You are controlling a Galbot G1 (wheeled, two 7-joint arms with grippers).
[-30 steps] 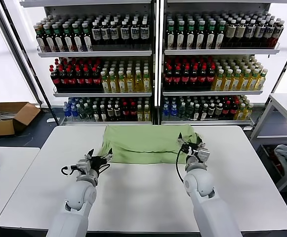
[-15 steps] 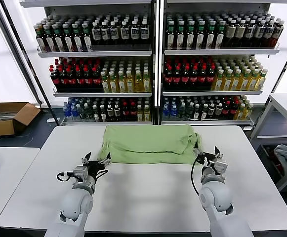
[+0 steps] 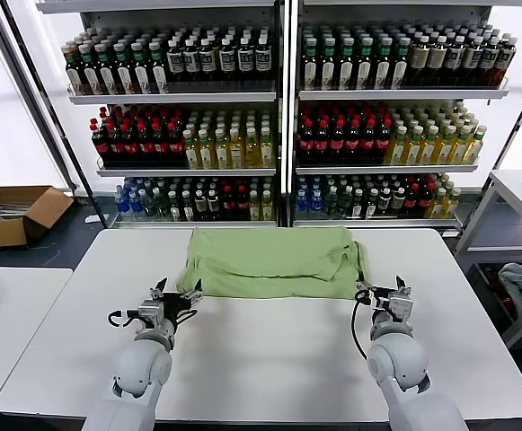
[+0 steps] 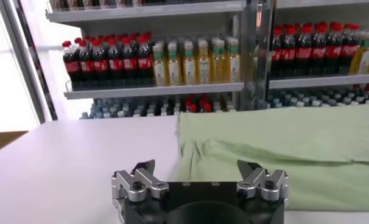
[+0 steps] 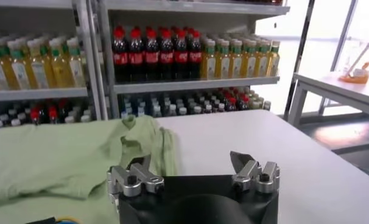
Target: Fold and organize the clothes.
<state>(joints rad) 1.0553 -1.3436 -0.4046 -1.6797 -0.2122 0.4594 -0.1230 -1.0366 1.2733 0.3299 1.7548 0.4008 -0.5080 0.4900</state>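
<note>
With both sets of jaws standing wide and nothing between them, I have the left gripper low over the table, just off the near left corner of the green shirt, and the right gripper just off its near right corner. Neither touches the cloth as far as I can judge; the left wrist view shows its fingers short of the shirt hem, and the right wrist view shows the shirt lying ahead and to one side of that gripper.

That shirt lies spread and already doubled along the far half of the table, its right end bunched into a small ridge.

My reading is that the next fold wants a fresh pinch on the near edge. To do it well I would bring each gripper in flat and low, slide one finger under the hem at each corner, take both layers, close evenly, then lift both ends together so the fold line stays straight. The rumpled right end may slip, so I would bite deeper there.

Behind stand the bottle shelves.
</note>
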